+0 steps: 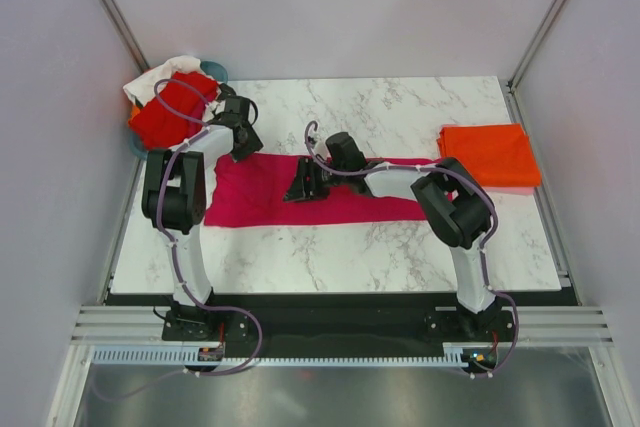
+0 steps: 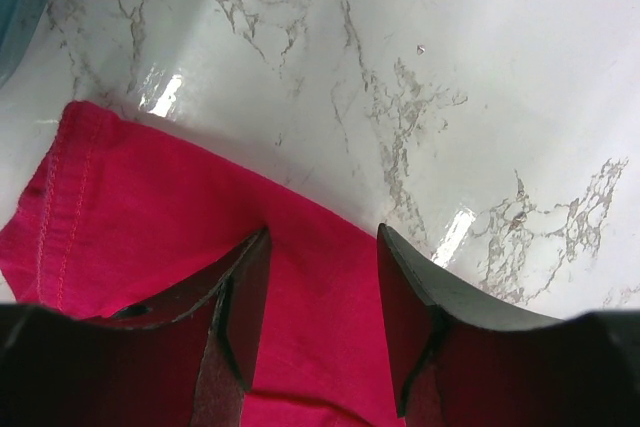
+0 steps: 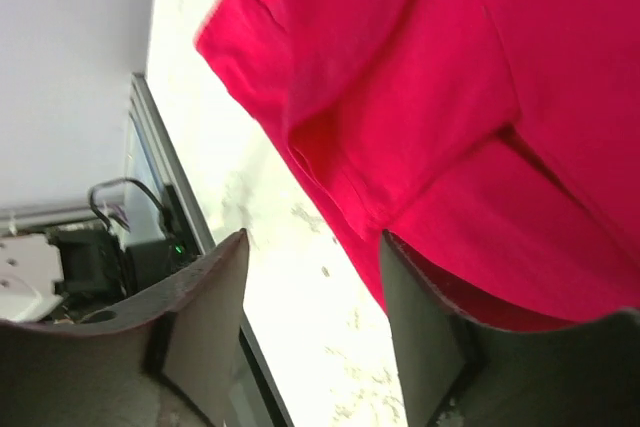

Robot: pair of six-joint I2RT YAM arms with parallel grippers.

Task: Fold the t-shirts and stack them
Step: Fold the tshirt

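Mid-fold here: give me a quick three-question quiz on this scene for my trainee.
1. True or false: the orange t-shirt lies folded on the table's right side.
2. Fill in: the red t-shirt is heaped at the far ____ corner.
3. Which lies stretched across the table's middle? A) red t-shirt B) magenta t-shirt C) orange t-shirt
Key: 1 true; 2 left; 3 B.

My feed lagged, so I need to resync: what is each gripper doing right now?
Left gripper: open, over the magenta-pink cotton t-shirt, holding nothing.
Right gripper: open, holding nothing, by that shirt's edge.
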